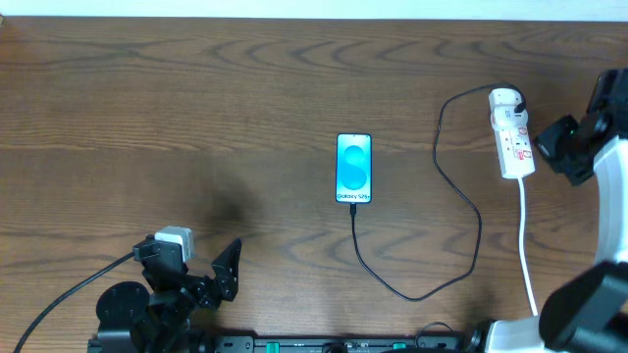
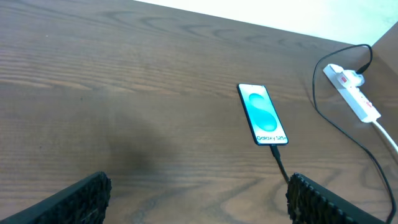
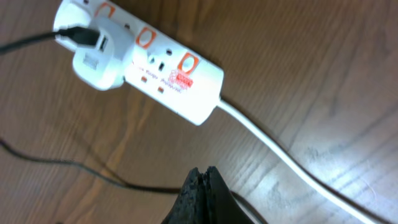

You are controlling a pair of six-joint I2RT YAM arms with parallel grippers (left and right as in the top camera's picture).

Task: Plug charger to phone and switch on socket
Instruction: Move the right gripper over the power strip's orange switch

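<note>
Phone (image 1: 354, 169) centred, charger (image 1: 353, 227) attached, socket (image 1: 512, 142) near right table (image 1: 196, 118) edge

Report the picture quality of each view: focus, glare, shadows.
Overhead: sharp and evenly lit, with a faint soft shadow on the table left of the phone. Left wrist: phone crisp, the pale strip along the top edge blown out. Right wrist: soft throughout, the socket smeared, its print unreadable, sheen on the table, the dark right tool out of focus.
</note>
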